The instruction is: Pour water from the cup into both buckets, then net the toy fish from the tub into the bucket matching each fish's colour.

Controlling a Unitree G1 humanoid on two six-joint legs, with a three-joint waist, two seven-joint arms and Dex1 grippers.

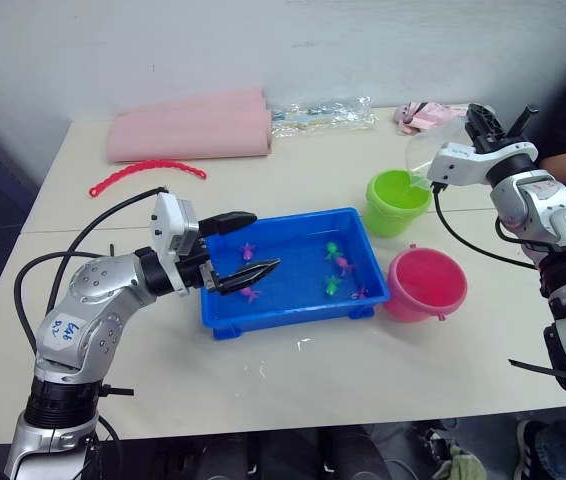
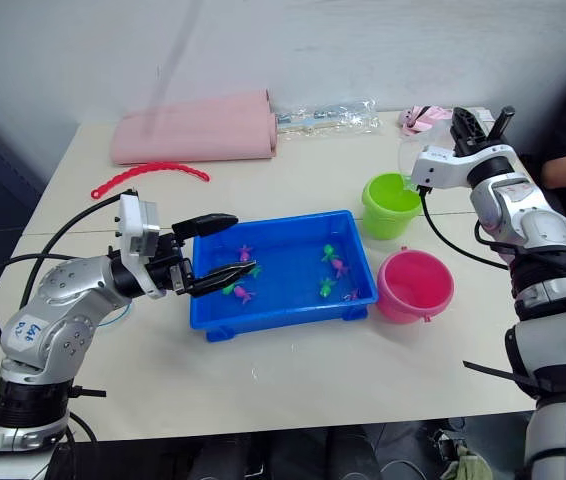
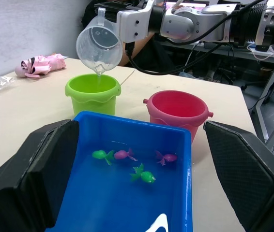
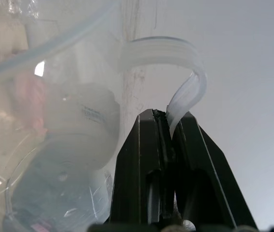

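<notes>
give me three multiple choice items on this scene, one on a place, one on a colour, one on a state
1. Where is the cup held?
A. over the green bucket
B. inside the tub
C. flat on the table

2. What colour is the bucket nearest the tub's right end?
A. yellow
B. pink
C. white

3. How do the left gripper's jaws stand?
A. shut on a fish
B. shut on the net
C. open, holding nothing

Answers: 1 A, the cup is tipped above the green bucket with water running down into it. 2 B, the pink bucket sits beside that end. 3 C, the jaws are spread apart at the tub's left end with nothing between them.
</notes>
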